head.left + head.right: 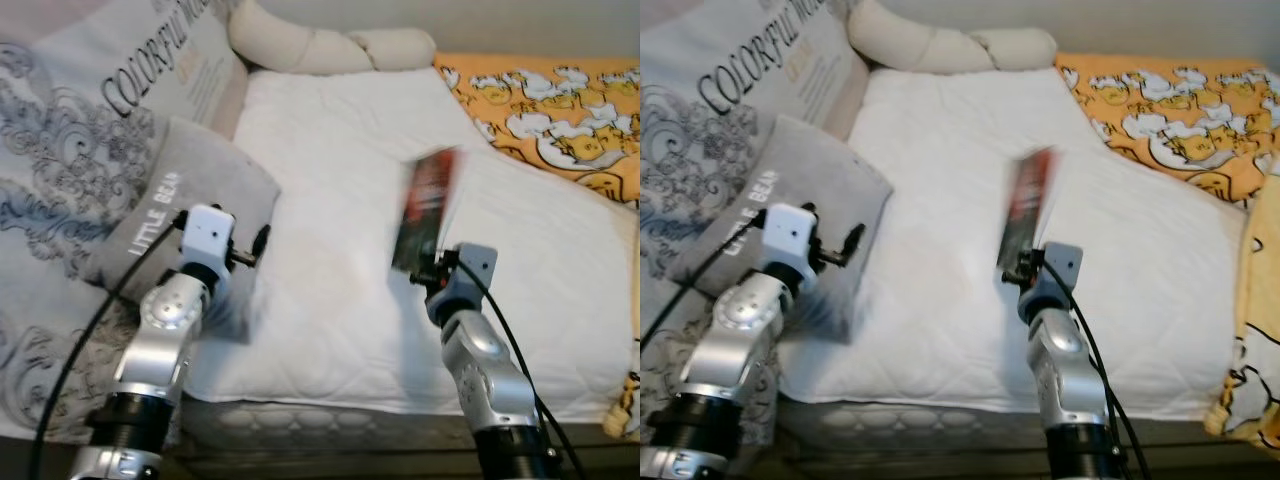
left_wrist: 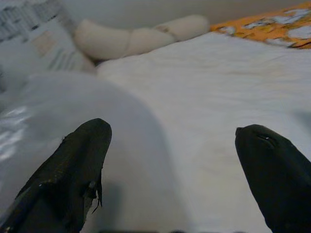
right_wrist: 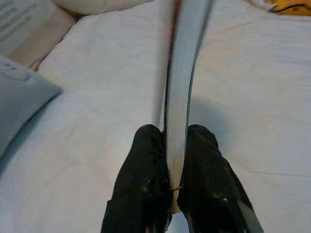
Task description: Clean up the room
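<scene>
A thin book with a dark red and black cover stands on edge above the white mattress, blurred in both eye views. My right gripper is shut on its lower edge, both black fingers pressed against its covers, one on each side. My left gripper is open above the bed, over the edge of a grey "LITTLE BEAR" pillow, with nothing between its fingers.
A large patterned pillow printed "COLORFUL" lies at the left. A cream bolster cushion lies along the head of the bed. An orange duck-print blanket covers the far right. The mattress's front edge is close to my arms.
</scene>
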{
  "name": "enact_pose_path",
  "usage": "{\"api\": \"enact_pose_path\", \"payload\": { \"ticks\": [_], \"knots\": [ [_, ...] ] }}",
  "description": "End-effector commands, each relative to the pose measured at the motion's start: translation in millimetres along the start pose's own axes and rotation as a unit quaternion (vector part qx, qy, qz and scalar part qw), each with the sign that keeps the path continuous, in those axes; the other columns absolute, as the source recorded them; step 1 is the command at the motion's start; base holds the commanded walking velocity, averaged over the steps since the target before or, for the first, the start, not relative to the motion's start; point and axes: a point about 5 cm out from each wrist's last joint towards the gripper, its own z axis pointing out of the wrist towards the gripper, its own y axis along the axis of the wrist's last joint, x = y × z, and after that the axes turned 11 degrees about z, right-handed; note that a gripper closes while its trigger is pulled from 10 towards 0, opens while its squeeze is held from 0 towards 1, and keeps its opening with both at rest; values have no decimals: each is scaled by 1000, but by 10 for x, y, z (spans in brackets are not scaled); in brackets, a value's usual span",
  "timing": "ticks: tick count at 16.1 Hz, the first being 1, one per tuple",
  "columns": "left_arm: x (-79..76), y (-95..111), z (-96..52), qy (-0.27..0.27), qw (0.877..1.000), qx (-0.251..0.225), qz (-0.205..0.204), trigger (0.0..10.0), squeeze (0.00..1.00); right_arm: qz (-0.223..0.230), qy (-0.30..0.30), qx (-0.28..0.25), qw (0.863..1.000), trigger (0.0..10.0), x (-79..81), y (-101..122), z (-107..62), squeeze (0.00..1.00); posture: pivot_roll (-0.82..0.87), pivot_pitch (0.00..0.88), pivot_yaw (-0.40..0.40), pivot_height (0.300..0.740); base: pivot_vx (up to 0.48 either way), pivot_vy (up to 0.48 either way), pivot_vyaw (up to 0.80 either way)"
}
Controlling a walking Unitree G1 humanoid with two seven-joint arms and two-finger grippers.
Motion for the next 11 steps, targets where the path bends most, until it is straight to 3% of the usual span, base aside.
{"api": "enact_pose_path", "payload": {
  "ticks": [1, 3, 6, 11],
  "knots": [
    [55, 24, 0, 7, 1000, -4, 3, 10000, 455, -6, 34, -19, 999, 10000, 152, 93, 22, 0, -10, 0, -9, 740, 270, 0, 0],
    [53, 18, -5, 9, 1000, -3, 5, 10000, 447, -16, 59, -12, 998, 10000, 206, 78, 21, 0, -10, 0, -10, 740, 122, 0, 0],
    [29, 12, -13, 3, 1000, -3, 12, 10000, 431, -16, 85, 3, 996, 10000, 278, 44, 32, 0, -3, 0, -19, 740, 0, 0, 525],
    [-133, 16, -87, -74, 997, -11, 34, 10000, 435, 0, 120, 17, 993, 10000, 376, 170, 260, 0, 8, 0, -21, 740, 0, 0, 0]
  ]
}}
